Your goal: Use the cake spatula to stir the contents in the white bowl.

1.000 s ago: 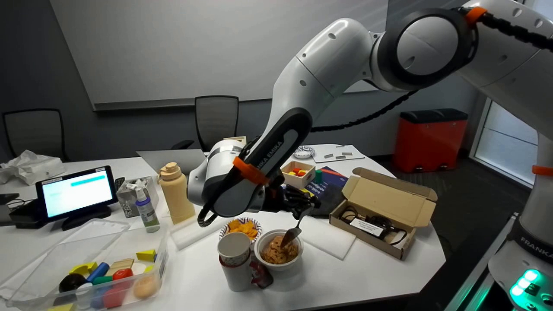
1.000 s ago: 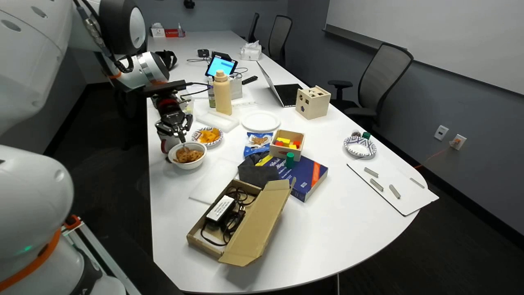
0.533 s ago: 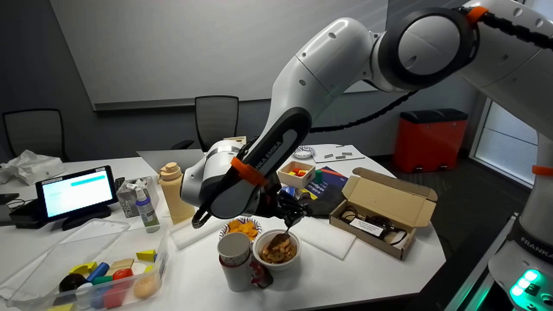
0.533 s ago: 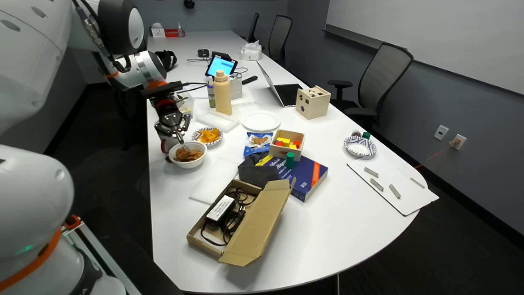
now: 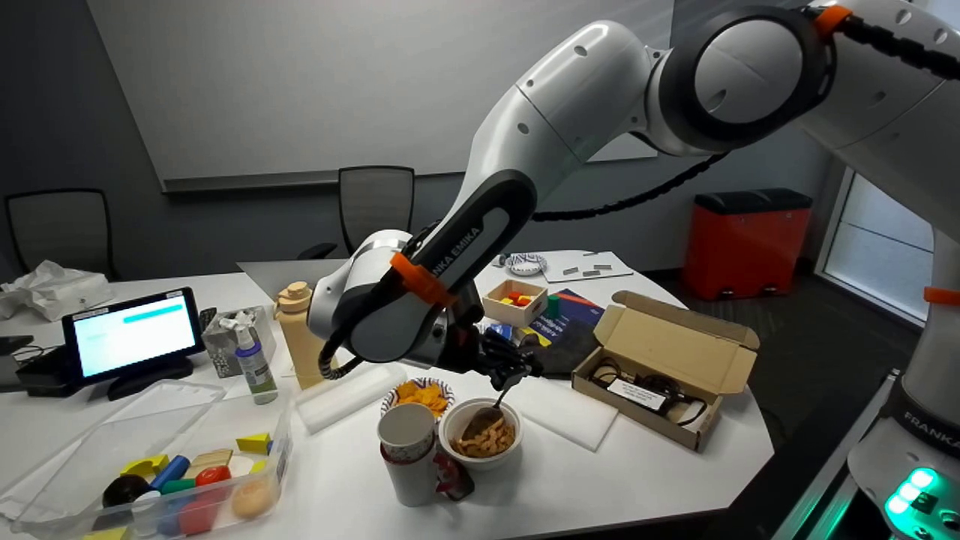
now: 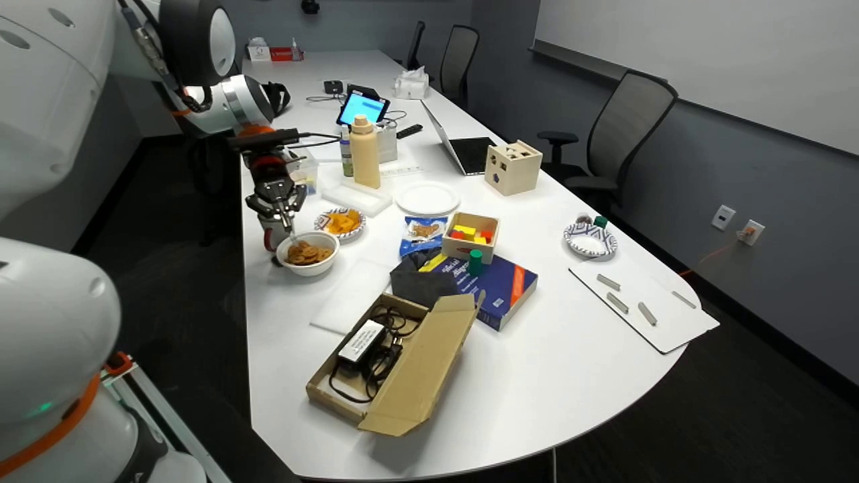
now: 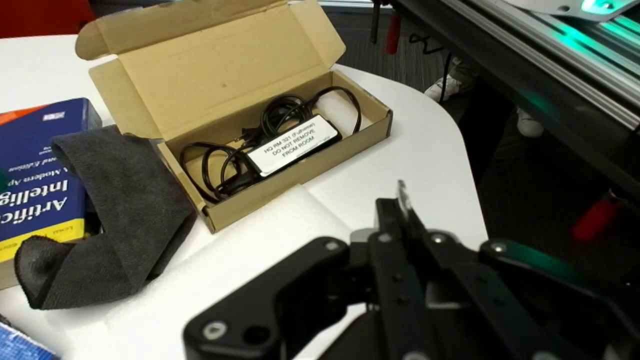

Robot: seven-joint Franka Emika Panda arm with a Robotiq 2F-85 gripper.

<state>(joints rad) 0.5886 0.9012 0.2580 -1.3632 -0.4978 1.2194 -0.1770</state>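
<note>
In an exterior view, the cake spatula (image 5: 482, 423) has been swept across the contents (image 5: 493, 439) of the white bowl (image 5: 480, 463) on the desk (image 5: 637, 480), so stirring seems under way. In an exterior view, the tool (image 6: 286, 218) has been shifted toward the desk edge. In the wrist view, the spatula handle (image 7: 403, 196) is seen pinched between the tool's fingers (image 7: 386, 212); more strokes are probably needed.

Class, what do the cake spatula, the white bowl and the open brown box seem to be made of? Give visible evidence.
Cake spatula: probably polished metal, given its silvery highlights.
White bowl: smooth, even white; perhaps plastic or paper, the look leaves it open.
Open brown box: matt, creased along its folds; most likely cardboard.
</note>
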